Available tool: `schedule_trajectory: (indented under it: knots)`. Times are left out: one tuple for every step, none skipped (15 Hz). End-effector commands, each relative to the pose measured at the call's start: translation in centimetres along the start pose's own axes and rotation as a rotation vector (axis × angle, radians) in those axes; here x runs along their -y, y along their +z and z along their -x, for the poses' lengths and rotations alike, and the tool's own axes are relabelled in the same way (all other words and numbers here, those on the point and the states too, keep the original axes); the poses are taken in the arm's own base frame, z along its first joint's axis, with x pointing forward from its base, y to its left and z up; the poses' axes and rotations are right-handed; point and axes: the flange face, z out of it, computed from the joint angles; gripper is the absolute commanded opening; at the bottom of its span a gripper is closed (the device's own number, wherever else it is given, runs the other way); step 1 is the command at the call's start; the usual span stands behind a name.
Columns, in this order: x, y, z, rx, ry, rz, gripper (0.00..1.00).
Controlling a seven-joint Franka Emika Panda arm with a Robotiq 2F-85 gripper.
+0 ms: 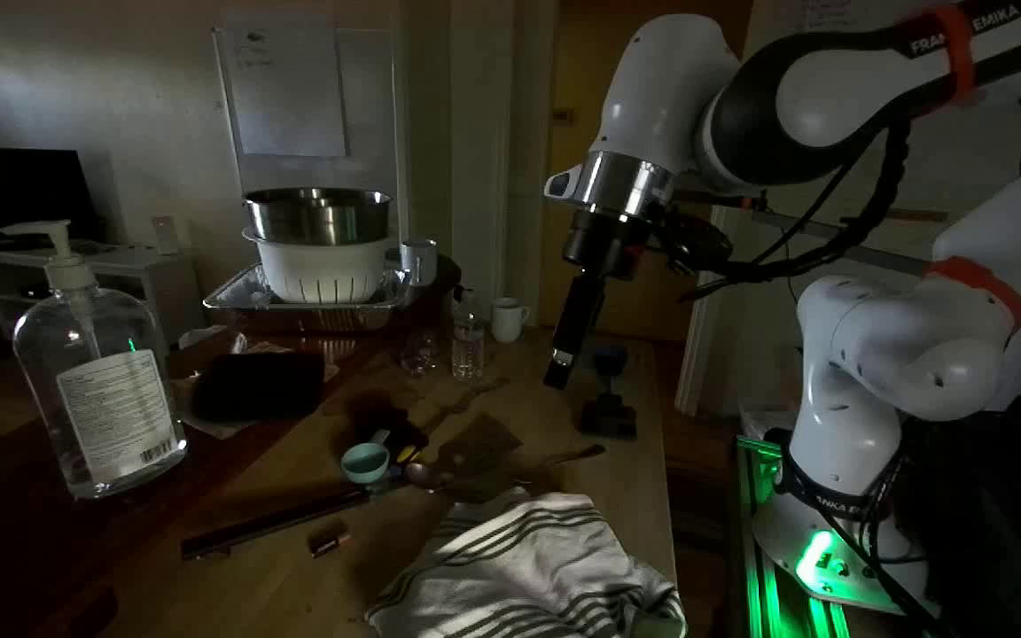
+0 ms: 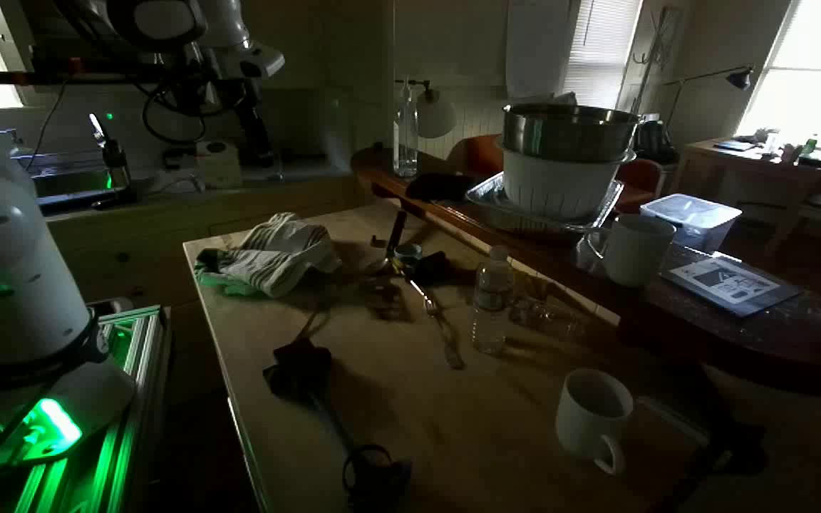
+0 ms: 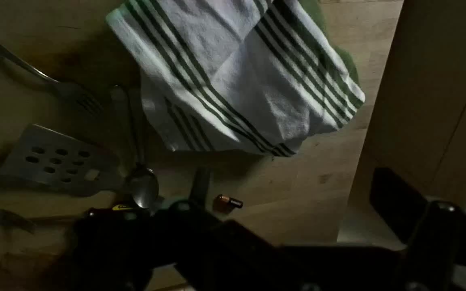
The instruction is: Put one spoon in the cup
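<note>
teal-green cup (image 1: 365, 462): on the light wood tabletop (image 1: 249, 589), mouth up; well in from the robot-side edge, closer to the dark wood table (image 2: 710, 335)
spoon (image 3: 144, 188): lying outside the cup, bowl near it; handle end between the fork's tines and the towel
cup's neighbours: black bar (image 1: 271, 525), one end just beside the cup; yellow-and-black item (image 1: 408, 455) close by, type unclear
slotted turner (image 3: 51, 161): neck meets the spoon's bowl, can't tell which is on top
fork (image 3: 75, 95): tines toward the spoon's handle
striped towel (image 3: 237, 81): heaped; one corner close to the robot-side edge
battery (image 3: 229, 201): on bare wood, apart from the towel
gripper (image 3: 293, 182): jaws spread wide, holding nothing; up in the air, well apart from cup and spoon. In the wrist view one finger shows over wood, the other past the edge line
robot-side edge: dark gap between it and the arm base (image 1: 838, 470)
open room: bare strip between towel, battery and edge; larger bare patch between the plastic bottle (image 2: 492, 313), the white mug (image 2: 589, 420) and a dark tool (image 2: 300, 367), both vessels upright
dark table: metal bowl (image 1: 317, 217) on white colander (image 1: 324, 270), in foil tray (image 1: 225, 304)
</note>
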Motion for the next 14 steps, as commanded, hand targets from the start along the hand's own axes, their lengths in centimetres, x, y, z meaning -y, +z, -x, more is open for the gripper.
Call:
schedule_trajectory:
  knots:
    - [0.0,-0.1,0.0,0.001,0.000,0.000,1.00]
    - [0.0,-0.1,0.0,0.001,0.000,0.000,1.00]
    - [0.0,-0.1,0.0,0.001,0.000,0.000,1.00]
    - [0.0,-0.1,0.0,0.001,0.000,0.000,1.00]
    - [0.0,-0.1,0.0,0.001,0.000,0.000,1.00]
    - [-0.7,0.4,-0.7,0.001,0.007,-0.001,1.00]
    - [-1.8,1.1,-1.5,0.003,0.029,-0.003,1.00]
    - [-2.5,1.7,-1.9,0.012,0.053,0.016,1.00]
    - [-3.7,2.9,-2.6,0.021,0.074,0.034,1.00]
    - [-4.6,3.7,-3.1,0.026,0.097,0.035,1.00]
    - [-5.5,4.7,-3.7,0.023,0.113,0.042,1.00]
    - [-6.3,5.7,-4.4,0.024,0.128,0.053,1.00]
    - [-7.2,6.8,-5.1,-0.002,0.148,0.080,1.00]
    - [-7.9,7.9,-5.7,-0.018,0.148,0.091,1.00]
